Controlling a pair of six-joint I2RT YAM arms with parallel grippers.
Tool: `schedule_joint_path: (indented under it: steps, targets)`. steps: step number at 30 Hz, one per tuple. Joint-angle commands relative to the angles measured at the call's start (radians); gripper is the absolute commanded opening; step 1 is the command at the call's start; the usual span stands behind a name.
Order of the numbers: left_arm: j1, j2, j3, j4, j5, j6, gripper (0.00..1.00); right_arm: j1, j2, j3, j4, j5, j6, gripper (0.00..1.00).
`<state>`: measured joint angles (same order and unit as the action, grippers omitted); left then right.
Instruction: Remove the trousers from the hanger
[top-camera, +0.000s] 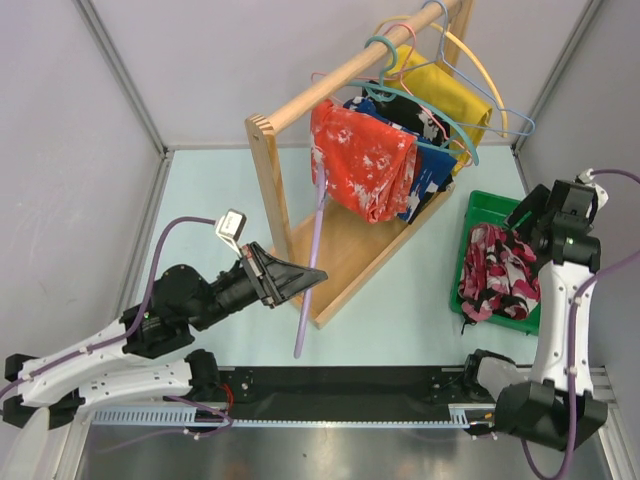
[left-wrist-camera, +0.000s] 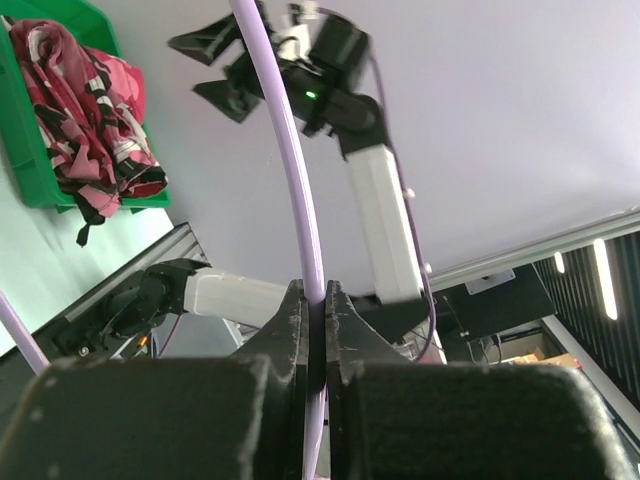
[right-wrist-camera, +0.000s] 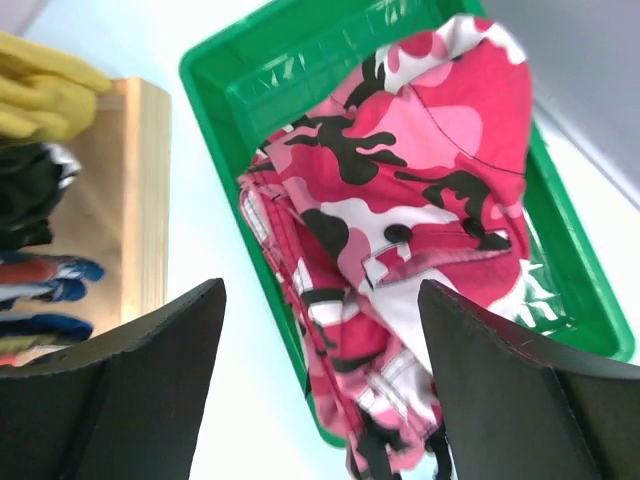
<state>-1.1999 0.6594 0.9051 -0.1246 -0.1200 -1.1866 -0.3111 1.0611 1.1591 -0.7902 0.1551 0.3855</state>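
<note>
The pink, white and black camouflage trousers (top-camera: 497, 270) (right-wrist-camera: 420, 200) (left-wrist-camera: 85, 110) lie bunched in the green bin (top-camera: 478, 203) (right-wrist-camera: 300, 60) at the right, one edge spilling over its near rim. My right gripper (top-camera: 527, 218) (right-wrist-camera: 320, 290) hovers just above them, open, with nothing between its fingers. The lilac hanger (top-camera: 312, 255) (left-wrist-camera: 300, 180) is bare and stands steeply in front of the wooden rack. My left gripper (top-camera: 300, 275) (left-wrist-camera: 315, 300) is shut on its thin bar.
The wooden rack (top-camera: 290, 190) stands mid-table with an orange-red speckled garment (top-camera: 360, 160), a blue-black-white one (top-camera: 425, 165) and a yellow one (top-camera: 450, 100) on teal and pink hangers. Grey walls close in on both sides. The black rail (top-camera: 340, 385) runs along the near edge.
</note>
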Motion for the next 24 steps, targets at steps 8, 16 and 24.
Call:
schedule_joint_path:
  steps: [8, 16, 24]
  targets:
    - [0.002, -0.015, 0.005, 0.091, -0.058, 0.016, 0.00, 0.357, -0.177, -0.032, -0.165, 0.096, 0.026, 0.83]
    - [0.002, 0.014, 0.023, 0.114, -0.096, 0.019, 0.00, 0.827, -0.239, -0.055, -0.265, 0.158, 0.168, 0.82]
    - [0.002, 0.066, 0.031, 0.164, -0.131, -0.005, 0.01, 1.435, -0.282, 0.000, -0.103, 0.121, 0.288, 0.82]
